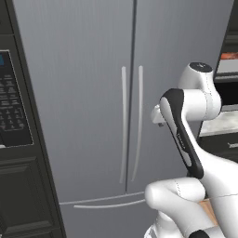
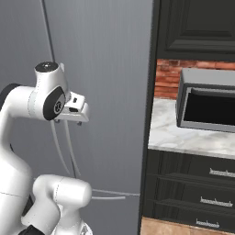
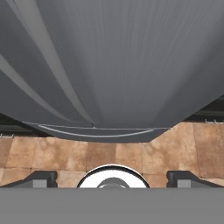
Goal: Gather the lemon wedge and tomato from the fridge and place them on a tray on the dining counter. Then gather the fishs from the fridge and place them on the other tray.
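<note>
Fridge: you see the fridge (image 1: pixel 83 93) right in front of the robot, grey steel, both doors closed. The lemon wedge, tomato and fish are not visible to you.
Handles: the two long curved handles (image 1: pixel 131 125) stand side by side at the middle seam, and a curved drawer handle (image 1: pixel 109 204) lies across the bottom.
Gripper: in the hand view the gripper (image 3: pixel 112 179) has its jaws spread wide, and nothing is between the two dark fingertips (image 3: pixel 41 179). In the right base view the hand (image 2: pixel 73 110) is near the right door, but you cannot tell well if it touches, probably it is apart.
Hand view: it looks down along the fridge front to the brown tiled floor (image 3: pixel 131 153).
Left side: a dark cabinet with a black keypad panel (image 1: pixel 11 102) stands beside the fridge.
Right side: a marble counter (image 2: pixel 183 137) carries a grey open-front appliance (image 2: pixel 206 105), with a brick wall (image 2: pixel 167 78) behind and dark drawers (image 2: pixel 193 188) below.
</note>
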Tool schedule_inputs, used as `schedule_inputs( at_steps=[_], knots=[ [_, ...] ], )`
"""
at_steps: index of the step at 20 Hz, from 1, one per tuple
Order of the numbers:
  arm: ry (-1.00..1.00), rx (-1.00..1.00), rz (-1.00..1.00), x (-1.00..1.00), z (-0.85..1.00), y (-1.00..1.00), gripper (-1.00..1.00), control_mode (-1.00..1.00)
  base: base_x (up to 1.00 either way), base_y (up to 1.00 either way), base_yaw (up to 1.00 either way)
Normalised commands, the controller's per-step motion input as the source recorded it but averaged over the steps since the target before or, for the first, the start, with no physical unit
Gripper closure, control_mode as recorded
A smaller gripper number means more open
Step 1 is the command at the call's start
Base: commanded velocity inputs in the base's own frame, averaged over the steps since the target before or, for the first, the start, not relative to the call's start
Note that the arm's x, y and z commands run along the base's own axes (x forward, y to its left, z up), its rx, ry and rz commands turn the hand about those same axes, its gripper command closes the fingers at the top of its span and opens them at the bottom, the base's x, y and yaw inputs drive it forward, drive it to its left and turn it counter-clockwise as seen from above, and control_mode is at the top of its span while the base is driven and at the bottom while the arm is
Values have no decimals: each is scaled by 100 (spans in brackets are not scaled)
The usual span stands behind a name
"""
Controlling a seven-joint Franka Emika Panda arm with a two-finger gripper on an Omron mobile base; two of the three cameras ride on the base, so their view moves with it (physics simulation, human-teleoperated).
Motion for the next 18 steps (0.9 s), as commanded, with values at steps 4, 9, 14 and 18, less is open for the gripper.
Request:
schedule_inputs(
  at_steps=[4,9,14,18],
  knots=[
    [0,0,0,0,0,0,-100,100,0,0,0],
    [0,0,0,0,0,0,-100,100,0,0,0],
    [0,0,0,0,0,0,-100,100,0,0,0],
    [0,0,0,0,0,0,-100,100,-15,0,0]
  ],
)
